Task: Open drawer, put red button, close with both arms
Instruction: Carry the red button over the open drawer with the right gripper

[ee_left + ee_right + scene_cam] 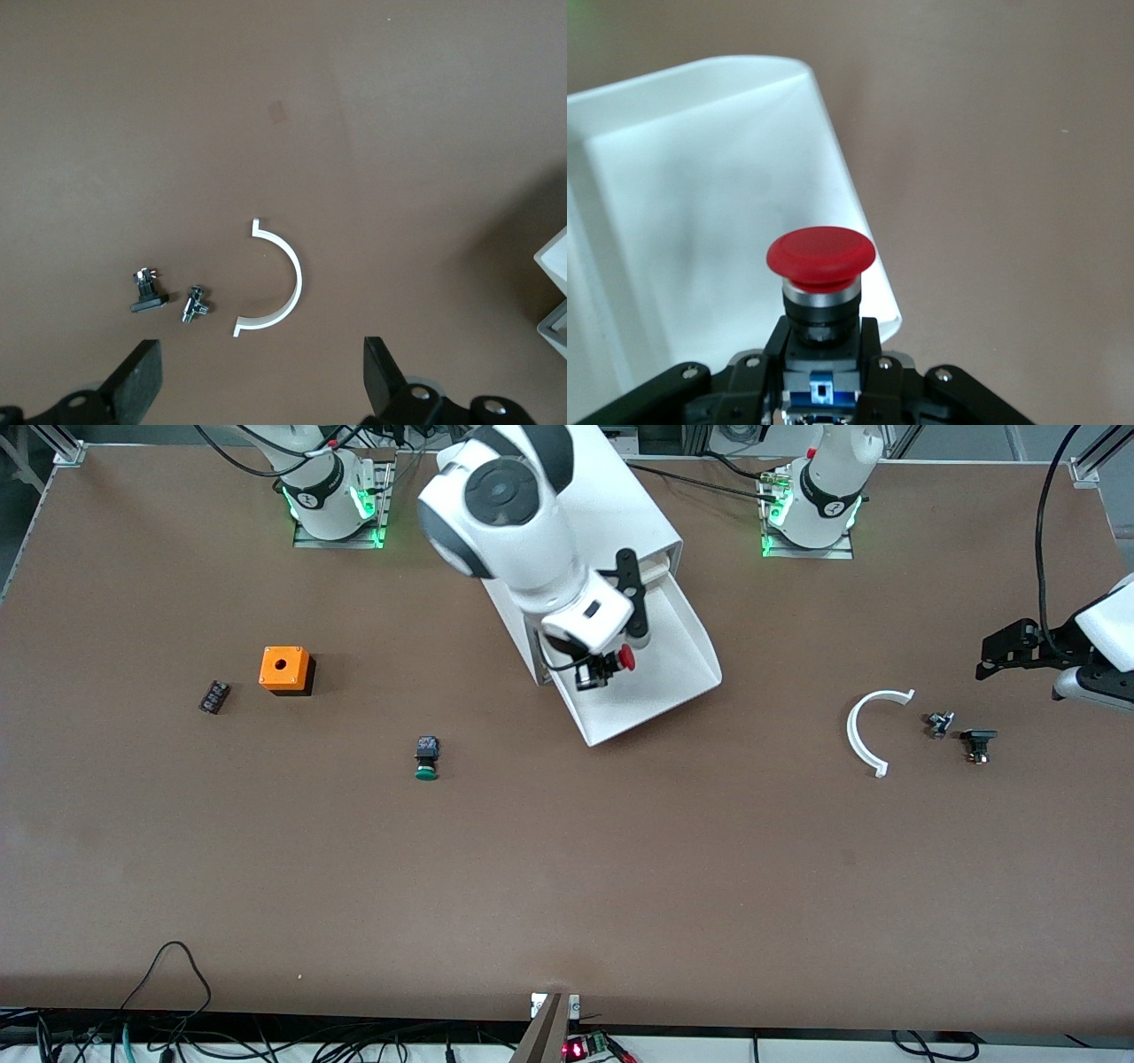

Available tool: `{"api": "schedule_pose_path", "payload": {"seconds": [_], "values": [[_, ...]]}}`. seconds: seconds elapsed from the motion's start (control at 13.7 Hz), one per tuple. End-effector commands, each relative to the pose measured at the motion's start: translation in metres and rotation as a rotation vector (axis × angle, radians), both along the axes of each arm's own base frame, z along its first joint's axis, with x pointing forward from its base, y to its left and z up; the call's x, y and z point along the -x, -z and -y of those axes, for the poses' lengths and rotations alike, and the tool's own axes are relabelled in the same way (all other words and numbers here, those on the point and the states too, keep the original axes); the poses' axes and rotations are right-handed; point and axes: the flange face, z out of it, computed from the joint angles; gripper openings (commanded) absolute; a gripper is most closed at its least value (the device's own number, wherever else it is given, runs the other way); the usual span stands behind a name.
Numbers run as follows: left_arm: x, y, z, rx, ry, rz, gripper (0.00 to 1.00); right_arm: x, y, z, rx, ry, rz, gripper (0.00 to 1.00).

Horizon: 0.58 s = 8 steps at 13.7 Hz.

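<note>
Clenched on the red button [625, 657], the right gripper [595, 670] hangs over the pulled-out drawer [673, 682]. Best to lower it toward the tray's middle, clear of the rim, before letting go. Left gripper [261, 381] waits spread over the white arc [864, 731].

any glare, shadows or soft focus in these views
Front view: green base lights glow, and the orange box casts a short dark shadow. Left wrist view: even light, with a dim shadow near the cabinet corner. Right wrist view: the red button is sharp; the drawer looks soft and bright.
</note>
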Motion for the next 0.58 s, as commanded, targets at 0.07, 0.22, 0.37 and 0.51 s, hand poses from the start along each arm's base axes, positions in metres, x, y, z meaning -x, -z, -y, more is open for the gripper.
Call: {"api": "schedule_pose_path", "payload": {"seconds": [0.07, 0.22, 0.37, 0.51], "values": [[-0.001, -0.01, -0.001, -0.035, -0.126, -0.009, 1.0, 0.014, 0.028, -0.021, 0.104, -0.166, 0.019, 0.19], [-0.001, -0.011, 0.002, -0.037, -0.186, -0.007, 1.0, 0.02, 0.042, -0.029, 0.125, -0.192, 0.018, 0.19], [-0.002, -0.011, 0.006, -0.038, -0.228, -0.007, 1.0, 0.014, 0.054, -0.032, 0.122, -0.18, 0.003, 0.19], [-0.001, -0.012, 0.003, -0.037, -0.231, -0.006, 1.0, 0.009, 0.07, -0.033, 0.12, -0.168, -0.01, 0.19]]}}
